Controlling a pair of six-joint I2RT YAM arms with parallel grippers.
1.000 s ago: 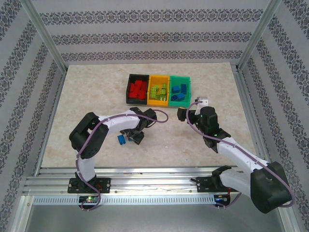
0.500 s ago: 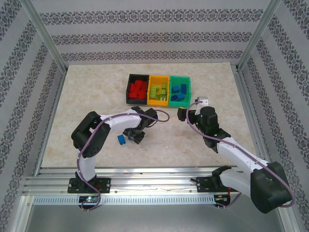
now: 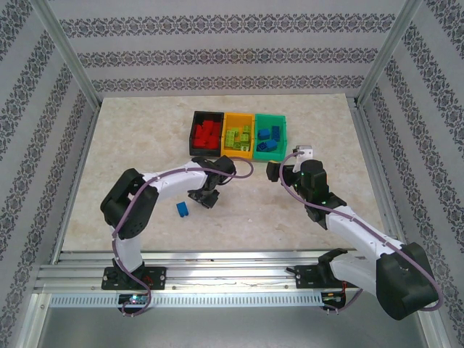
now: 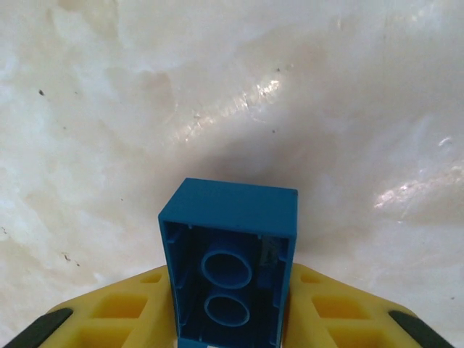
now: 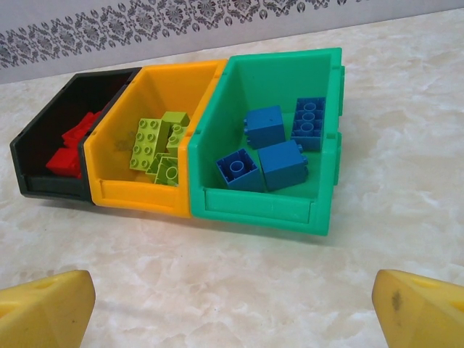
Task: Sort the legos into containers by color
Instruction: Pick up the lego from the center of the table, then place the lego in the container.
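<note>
A: Top camera first. Bins?
B: Three joined in a row at the far middle of the table [image 3: 130, 145]: black bin [image 3: 193, 136], orange bin [image 3: 239, 115], green bin [image 3: 272, 116]. The red bricks [image 3: 206, 135] lie in the black one, the lime bricks [image 3: 238, 138] in the orange, the blue bricks [image 3: 268, 138] in the green.
A: Anything outside them?
B: One loose blue brick [image 3: 182, 209] on the table, just left of the left gripper [image 3: 206, 198] and apart from it. That gripper points down, close to the surface. Its jaw state is not legible from up here. The right gripper [image 3: 299, 154] hangs just right of the green bin's near corner.
A: Left wrist camera.
B: A blue brick [image 4: 230, 250] sits between the two yellow fingers [image 4: 116, 319], hollow underside toward the lens, both sides snug against them. So the left gripper is closing on it. Marbled table behind. Cannot tell whether the brick clears the surface.
A: Right wrist camera.
B: Its fingers [image 5: 43, 308] are spread wide, so the right gripper is open above bare table. All three bins lie ahead, with four blue bricks in the green bin, lime ones in the orange and red ones low in the black.
</note>
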